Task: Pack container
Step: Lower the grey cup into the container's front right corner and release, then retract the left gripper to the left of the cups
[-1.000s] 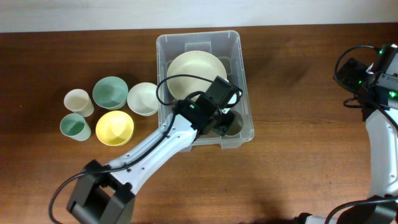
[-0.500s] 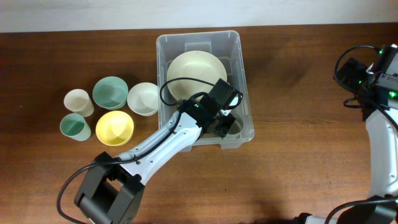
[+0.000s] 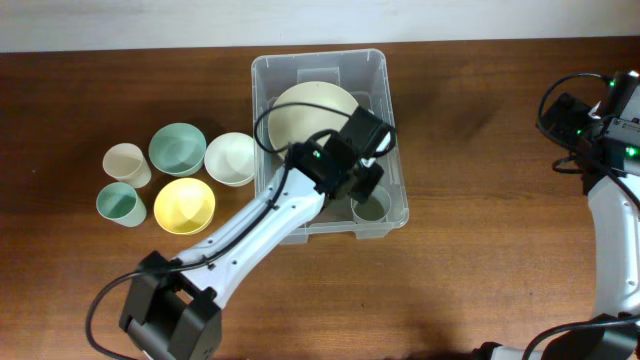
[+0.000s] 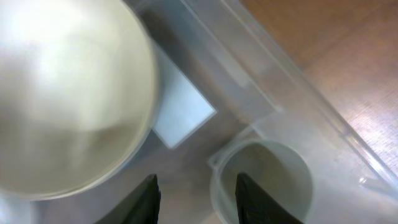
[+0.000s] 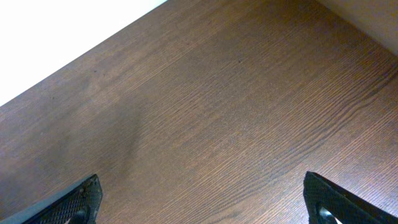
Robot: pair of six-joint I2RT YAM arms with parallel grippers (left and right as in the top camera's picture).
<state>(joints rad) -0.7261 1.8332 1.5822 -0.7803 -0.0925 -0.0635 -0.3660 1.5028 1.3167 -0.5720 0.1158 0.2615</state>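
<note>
Left wrist view: left gripper point(image 4: 196, 199), parted and empty; around it the large clear rectangular plastic container point(image 4: 280, 81) looks light, stiff, slippery, best gripped at its rim.

Pretty sure this is a robotics lab bench, not anybody's kitchen. Two robot arms are at a dark wood-grain table point(image 3: 480, 280). The left arm point(image 3: 262, 222) has white shells and a black base down at the near edge. The right arm point(image 3: 612, 215) sits by the right edge with loose black cables point(image 3: 548, 100) and little green lights point(image 3: 577, 131) glowing on it. Past the far edge there's only a plain white wall point(image 3: 150, 25). The only homey stuff is a tidy cluster of pastel bowls and cups point(image 3: 178, 148) toward the left edge, plus a large cream bowl and a cup in a clear plastic container point(image 3: 320, 66).
</note>
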